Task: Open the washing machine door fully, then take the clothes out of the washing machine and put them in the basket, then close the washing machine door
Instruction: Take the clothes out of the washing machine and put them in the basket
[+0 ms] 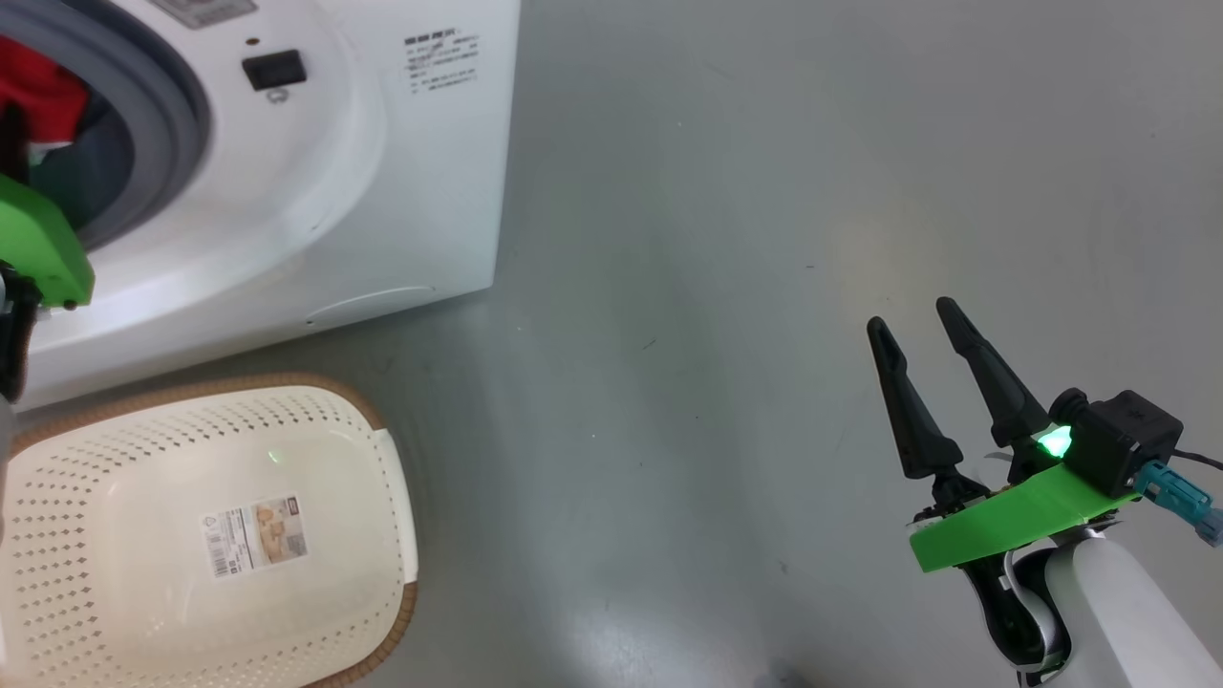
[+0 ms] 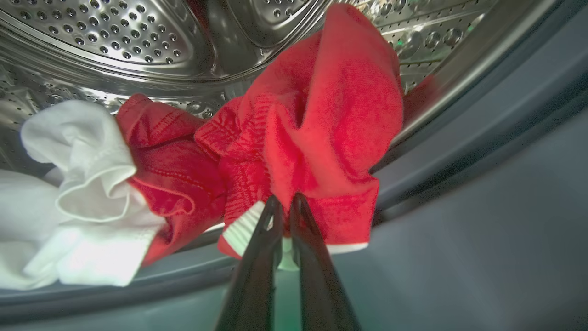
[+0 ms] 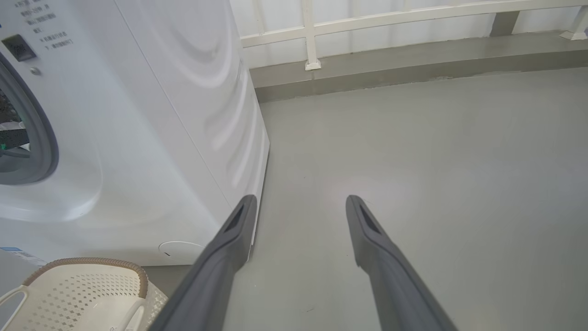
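Open floor (image 1: pixel 764 287) beside the washing machine (image 1: pixel 382 191)

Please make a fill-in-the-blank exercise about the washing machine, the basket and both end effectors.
The left end effector is shut on red clothes in the washing machine's steel ____.
The right end effector, holding nothing, is fully ____.
The basket holds no clothes; a paper ____ lies on its bottom.
Missing: drum; open; label.
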